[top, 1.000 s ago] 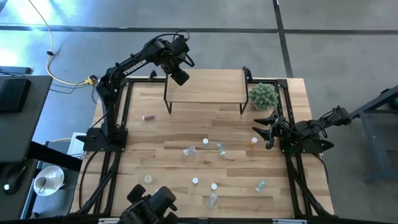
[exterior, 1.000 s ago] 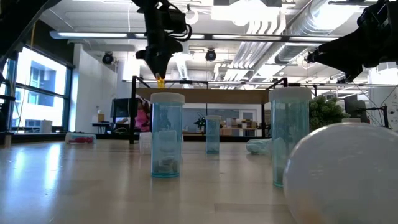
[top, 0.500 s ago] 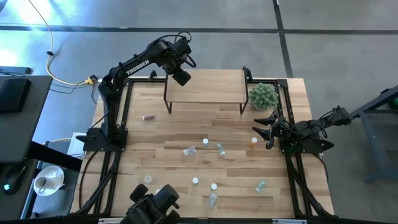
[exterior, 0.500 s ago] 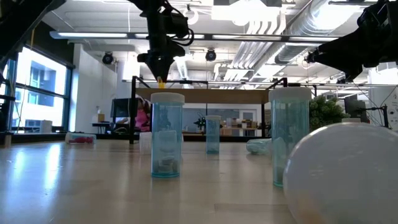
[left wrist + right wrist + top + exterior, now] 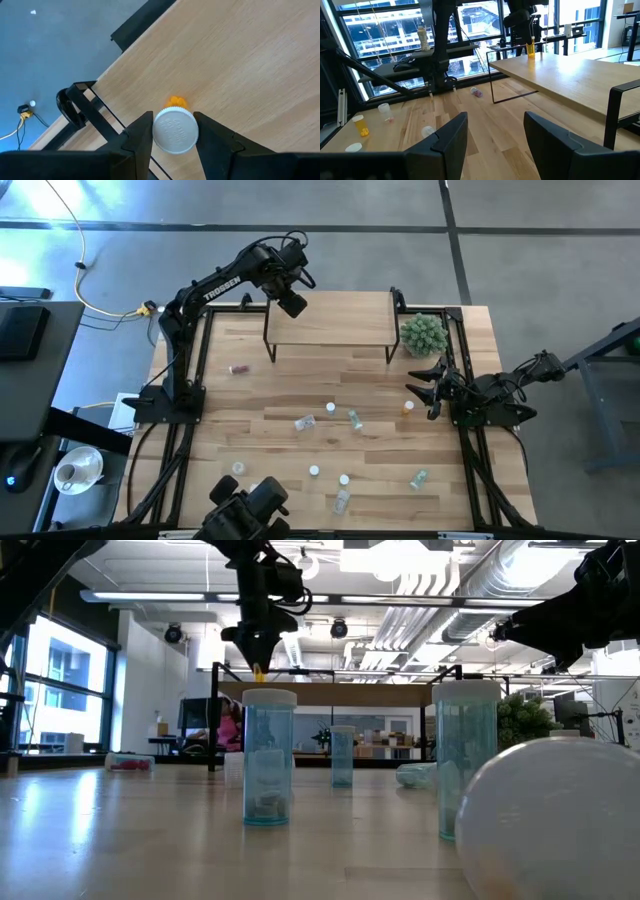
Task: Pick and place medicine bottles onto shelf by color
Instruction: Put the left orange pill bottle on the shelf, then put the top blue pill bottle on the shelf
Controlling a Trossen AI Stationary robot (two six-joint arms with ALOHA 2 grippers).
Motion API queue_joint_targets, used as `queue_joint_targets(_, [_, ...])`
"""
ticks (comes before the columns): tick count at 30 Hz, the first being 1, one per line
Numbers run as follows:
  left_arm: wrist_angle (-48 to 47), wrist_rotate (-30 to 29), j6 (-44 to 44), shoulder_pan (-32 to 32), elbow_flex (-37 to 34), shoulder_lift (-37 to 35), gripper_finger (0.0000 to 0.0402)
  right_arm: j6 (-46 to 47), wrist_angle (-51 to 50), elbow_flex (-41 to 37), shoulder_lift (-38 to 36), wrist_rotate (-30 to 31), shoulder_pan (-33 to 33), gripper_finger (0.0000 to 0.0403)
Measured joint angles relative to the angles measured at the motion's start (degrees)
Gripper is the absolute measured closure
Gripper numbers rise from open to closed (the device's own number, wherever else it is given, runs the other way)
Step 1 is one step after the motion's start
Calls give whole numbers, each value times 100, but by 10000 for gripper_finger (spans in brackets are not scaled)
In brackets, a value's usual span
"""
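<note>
Since the earlier frames the left end effector (image 5: 291, 304) has sunk slightly over the left end of the shelf (image 5: 340, 320) and hangs there, clamped on an orange bottle (image 5: 174, 129) by its white cap. The left arm reaches up from the left edge of the worktop (image 5: 270, 390).

On the worktop lie about ten more bottles: one pink (image 5: 238, 369) at left, one orange (image 5: 407, 408) at right, and a scatter of bluish and greenish ones (image 5: 305, 422) across the lower middle.

One spiky plant ball (image 5: 423, 333) sits just beside the shelf's right end.

The right end effector (image 5: 428, 389) rests at the right edge, fingers spread wide, near the orange one.
</note>
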Motion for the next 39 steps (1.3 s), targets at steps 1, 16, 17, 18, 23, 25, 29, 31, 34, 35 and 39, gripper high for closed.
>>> queue_joint_targets(1, [-30, 17, 5, 0, -10, 14, 269, 0, -2, -2, 2, 2, -2, 217])
queue_joint_targets(16, [105, -152, 260, -2, 511, 18, 221, -1, -1, -2, 2, 2, 0, 217])
queue_joint_targets(17, [97, -152, 261, -2, 640, 18, 220, 0, 0, -2, 2, 2, -2, 217])
queue_joint_targets(18, [66, -140, 260, -2, 792, 18, 220, -2, 0, 0, 2, 2, 0, 217])
queue_joint_targets(23, [-455, 174, 325, -22, 1544, 3, 220, -1, 113, -11, 2, 2, 0, 217])
queue_joint_targets(25, [-741, 298, 419, -33, 1756, -30, 220, -2, 162, -11, 0, 0, 0, 217])
queue_joint_targets(29, [-889, 348, 566, -154, 1763, -284, 220, -2, 163, -11, 0, 0, -1, 217])
queue_joint_targets(31, [-890, 357, 660, -244, 1667, -436, 220, -1, 166, -11, 1, -1, -2, 217])
queue_joint_targets(34, [-745, 413, 772, -416, 1372, -718, 220, 0, 168, -11, 2, -44, -2, 217])
queue_joint_targets(35, [-670, 441, 803, -463, 1248, -817, 220, 0, 170, -11, 2, -48, -2, 217])
queue_joint_targets(39, [-174, 445, 847, -684, 470, -1297, 220, 0, 174, -11, 1, -66, -2, 217])
